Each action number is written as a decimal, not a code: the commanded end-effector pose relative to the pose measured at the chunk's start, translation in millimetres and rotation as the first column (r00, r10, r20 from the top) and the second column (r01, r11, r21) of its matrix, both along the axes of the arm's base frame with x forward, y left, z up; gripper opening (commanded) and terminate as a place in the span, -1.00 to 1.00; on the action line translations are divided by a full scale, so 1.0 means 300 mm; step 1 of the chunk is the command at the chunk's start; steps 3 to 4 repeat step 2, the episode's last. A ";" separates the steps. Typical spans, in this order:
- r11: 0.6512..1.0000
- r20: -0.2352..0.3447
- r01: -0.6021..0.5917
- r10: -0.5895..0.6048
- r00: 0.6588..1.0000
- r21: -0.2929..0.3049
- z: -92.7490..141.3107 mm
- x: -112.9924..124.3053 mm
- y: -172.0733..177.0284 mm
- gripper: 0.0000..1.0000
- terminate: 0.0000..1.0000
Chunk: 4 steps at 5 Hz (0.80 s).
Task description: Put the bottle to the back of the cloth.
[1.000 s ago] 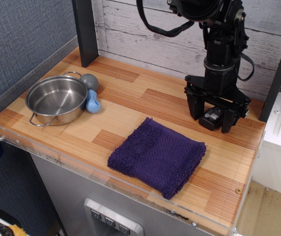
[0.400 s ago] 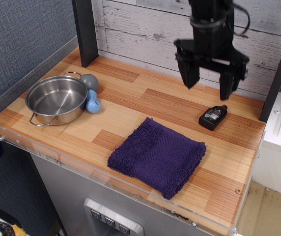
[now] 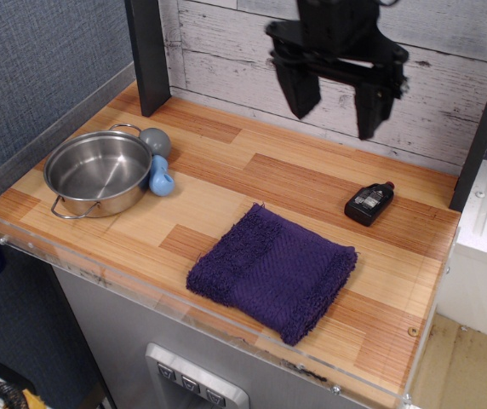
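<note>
The bottle [image 3: 369, 203], small, flat and black with a red cap and a white-grey label, lies on the wooden table behind the right part of the cloth. The cloth [image 3: 272, 271], a folded dark purple terry towel, lies near the front edge at centre right. My gripper [image 3: 335, 109] is open and empty. It hangs high above the back of the table, up and to the left of the bottle, well clear of it.
A steel pot [image 3: 98, 173] stands at the left with a light blue and grey rounded toy [image 3: 158, 164] beside it. A dark post [image 3: 147, 53] rises at the back left. A clear plastic rim [image 3: 184, 311] edges the table [image 3: 226, 162]. A white plank wall closes the back.
My gripper let go of the bottle and rose from around it. It then moved up and to the left. The bottle stayed lying behind the cloth.
</note>
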<state>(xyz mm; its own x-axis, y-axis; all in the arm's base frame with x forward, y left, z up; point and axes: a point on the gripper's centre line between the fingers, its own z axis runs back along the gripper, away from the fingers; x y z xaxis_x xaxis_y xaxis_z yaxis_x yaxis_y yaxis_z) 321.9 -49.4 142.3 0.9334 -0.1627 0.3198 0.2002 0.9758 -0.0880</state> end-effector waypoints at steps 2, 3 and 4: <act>1.000 0.043 -0.002 0.002 0.999 -0.001 0.040 -0.014 0.007 1.00 1.00; 1.000 0.043 -0.002 0.002 0.999 -0.001 0.040 -0.014 0.007 1.00 1.00; 1.000 0.043 -0.002 0.002 0.999 -0.001 0.040 -0.014 0.007 1.00 1.00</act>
